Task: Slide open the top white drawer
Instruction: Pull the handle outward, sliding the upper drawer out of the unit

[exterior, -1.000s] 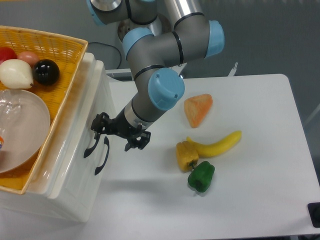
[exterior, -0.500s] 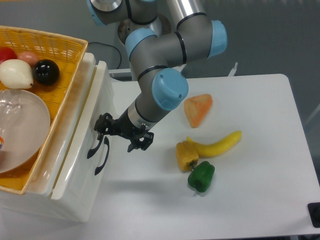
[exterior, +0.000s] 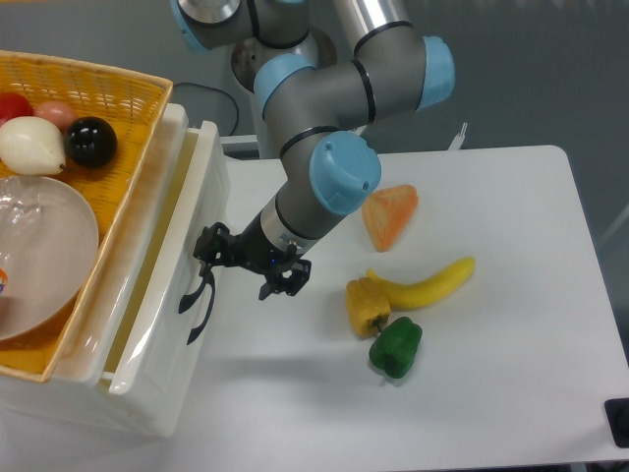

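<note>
Camera view from above: we are mid-pull on the top white drawer.

Nearest us, the drawer front stands a little way out from the cabinet at the left, a narrow gap showing behind it, under the wicker basket. Our gripper sits at the drawer's curved black handle, jaws fully open, seemingly hooked on it; we cannot confirm the grip. Next, we judge, a straight pull rightward. Beyond lie a banana and peppers.
</note>
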`<action>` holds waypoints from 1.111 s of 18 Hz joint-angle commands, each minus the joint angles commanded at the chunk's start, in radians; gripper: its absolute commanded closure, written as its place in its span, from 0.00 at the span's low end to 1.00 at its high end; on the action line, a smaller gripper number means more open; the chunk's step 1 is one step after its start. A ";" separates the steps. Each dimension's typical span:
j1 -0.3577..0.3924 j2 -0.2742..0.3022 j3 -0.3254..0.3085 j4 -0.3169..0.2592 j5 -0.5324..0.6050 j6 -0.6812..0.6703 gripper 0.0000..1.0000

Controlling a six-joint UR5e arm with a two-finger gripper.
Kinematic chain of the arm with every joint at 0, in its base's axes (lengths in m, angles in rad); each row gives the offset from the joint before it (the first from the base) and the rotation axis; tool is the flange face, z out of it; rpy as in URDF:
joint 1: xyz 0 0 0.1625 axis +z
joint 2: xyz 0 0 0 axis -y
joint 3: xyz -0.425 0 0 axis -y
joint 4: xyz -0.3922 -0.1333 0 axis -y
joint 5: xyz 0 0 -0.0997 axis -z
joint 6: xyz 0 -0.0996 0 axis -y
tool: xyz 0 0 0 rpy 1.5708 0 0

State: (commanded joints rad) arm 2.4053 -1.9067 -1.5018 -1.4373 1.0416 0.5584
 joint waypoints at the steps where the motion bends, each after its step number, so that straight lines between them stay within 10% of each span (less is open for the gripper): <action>1: 0.000 0.000 0.000 0.000 0.006 0.000 0.00; 20: -0.002 -0.005 0.005 0.002 0.028 0.023 0.00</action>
State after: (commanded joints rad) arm 2.4037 -1.9113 -1.4972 -1.4358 1.0692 0.5812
